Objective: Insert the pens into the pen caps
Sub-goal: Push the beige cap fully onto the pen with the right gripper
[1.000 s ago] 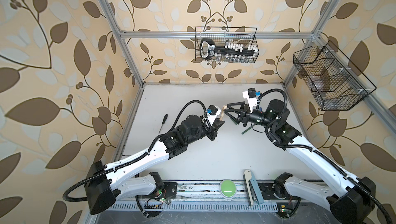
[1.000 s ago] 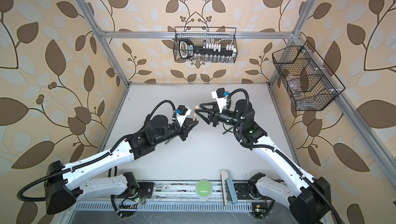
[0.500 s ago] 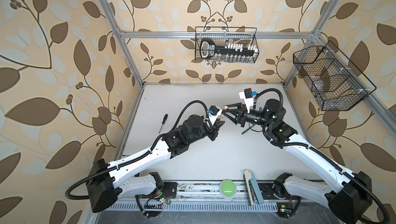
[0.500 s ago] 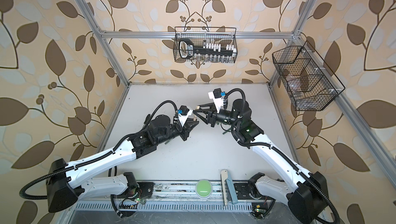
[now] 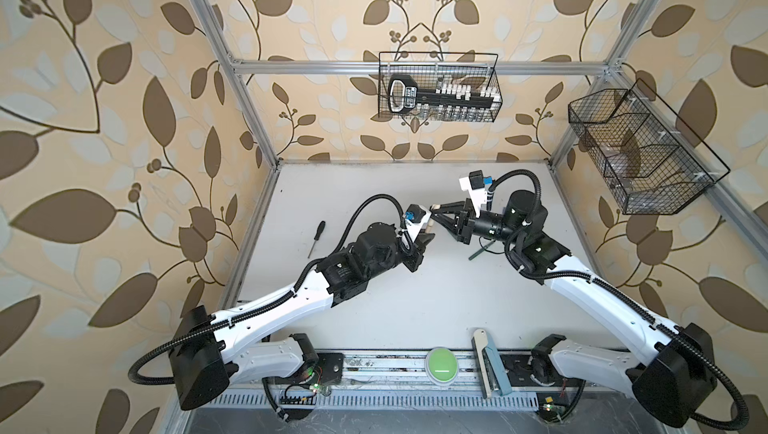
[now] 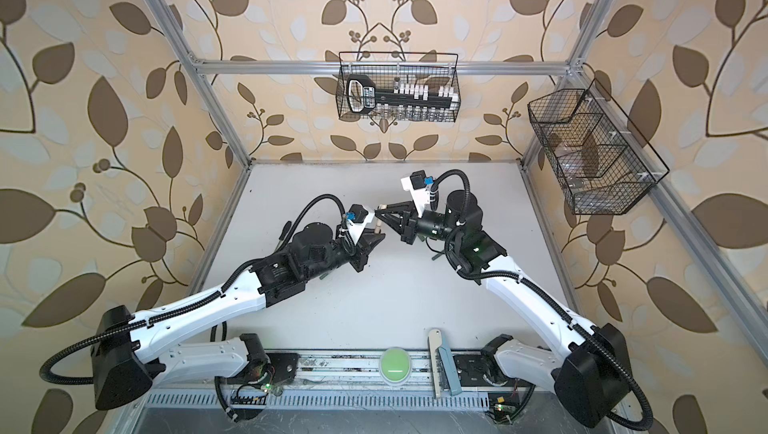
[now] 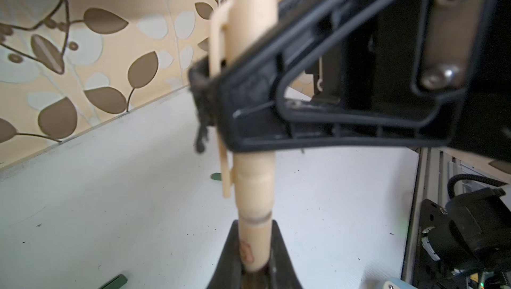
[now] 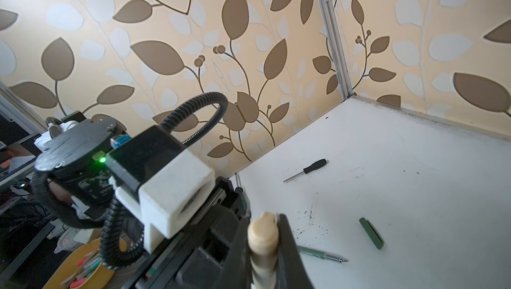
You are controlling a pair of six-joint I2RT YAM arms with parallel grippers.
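Observation:
My left gripper (image 7: 255,226) is shut on a beige pen (image 7: 254,235), which it holds above the table. A beige pen cap (image 7: 254,25) with a clip sits over the pen's front end and hides the tip. My right gripper (image 8: 262,229) is shut on that cap (image 8: 262,235), its fingers (image 7: 304,80) crossing the left wrist view. In both top views the two grippers (image 5: 426,236) (image 5: 436,208) meet at mid-table around the pen (image 6: 377,226). A green pen (image 8: 320,255) and a green cap (image 8: 372,233) lie on the table.
A black-handled screwdriver (image 5: 316,236) lies at the table's left. Another green pen (image 5: 480,251) lies under the right arm. Wire baskets hang on the back wall (image 5: 438,87) and the right wall (image 5: 640,153). A green button (image 5: 441,360) sits at the front rail.
My right gripper has moved left to the pen, and its jaws have closed around the beige cap. The left gripper has kept its hold on the pen.

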